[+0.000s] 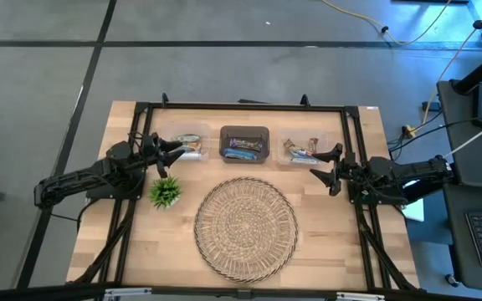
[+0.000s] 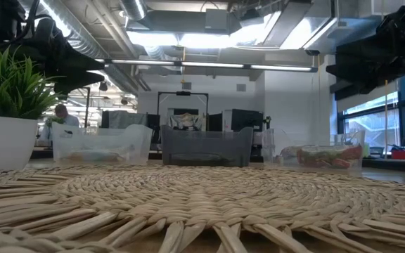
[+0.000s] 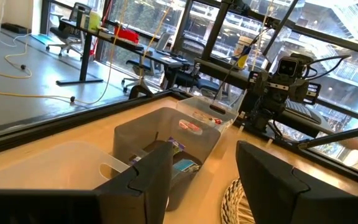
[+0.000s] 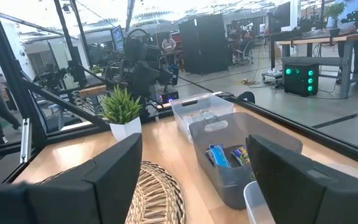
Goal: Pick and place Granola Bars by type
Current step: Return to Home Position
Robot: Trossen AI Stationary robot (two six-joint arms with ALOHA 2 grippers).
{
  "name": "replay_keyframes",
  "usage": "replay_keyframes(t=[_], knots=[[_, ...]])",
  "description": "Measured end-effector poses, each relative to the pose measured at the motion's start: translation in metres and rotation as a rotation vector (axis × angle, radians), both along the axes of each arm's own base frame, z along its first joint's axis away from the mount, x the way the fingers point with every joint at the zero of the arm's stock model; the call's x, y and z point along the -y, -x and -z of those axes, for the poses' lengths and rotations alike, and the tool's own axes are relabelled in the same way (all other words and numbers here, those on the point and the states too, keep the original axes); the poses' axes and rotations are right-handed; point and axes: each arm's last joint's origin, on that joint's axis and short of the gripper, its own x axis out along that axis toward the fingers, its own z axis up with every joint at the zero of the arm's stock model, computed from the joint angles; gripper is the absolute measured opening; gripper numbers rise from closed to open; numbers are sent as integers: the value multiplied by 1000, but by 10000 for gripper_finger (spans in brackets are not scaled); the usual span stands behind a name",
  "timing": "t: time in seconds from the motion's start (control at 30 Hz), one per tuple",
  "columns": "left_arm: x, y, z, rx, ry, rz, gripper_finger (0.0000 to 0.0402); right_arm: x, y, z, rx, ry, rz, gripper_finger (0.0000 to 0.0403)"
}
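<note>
The granola bars lie in three bins along the table's far side. The left clear bin point(image 1: 188, 145) holds silvery-white bars. A blue bar and a purple bar lie in the grey middle bin point(image 4: 241, 155). Brown-red-green bars point(image 1: 301, 151) sit in the right clear bin point(image 2: 325, 155). My left gripper point(image 1: 176, 155) hovers open beside the left bin, above the plant, and its own view shows it point(image 3: 204, 177) holding nothing. My right gripper point(image 1: 328, 167) hovers open just near-side of the right bin, likewise bare in its wrist view point(image 4: 194, 165).
A round wicker tray point(image 1: 245, 227) lies at the table's middle near side. A small green plant in a white pot point(image 1: 166, 193) stands left of it, below my left gripper. A black frame point(image 1: 241, 107) runs round the table. Bare wood point(image 1: 333, 242) lies right of the tray.
</note>
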Motion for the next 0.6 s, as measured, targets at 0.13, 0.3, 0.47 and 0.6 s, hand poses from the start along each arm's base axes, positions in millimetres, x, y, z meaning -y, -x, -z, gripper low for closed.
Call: replay_keyframes(t=[0.13,0.3,0.47,0.6], knots=[[0,0,0,0,0,0,171,0,0,0,0,1,0,294],[0,0,0,0,0,0,169,0,0,0,0,1,0,294],[0,0,0,0,0,0,173,0,0,0,0,1,0,294],[0,0,0,0,0,0,173,0,0,0,0,1,0,294]])
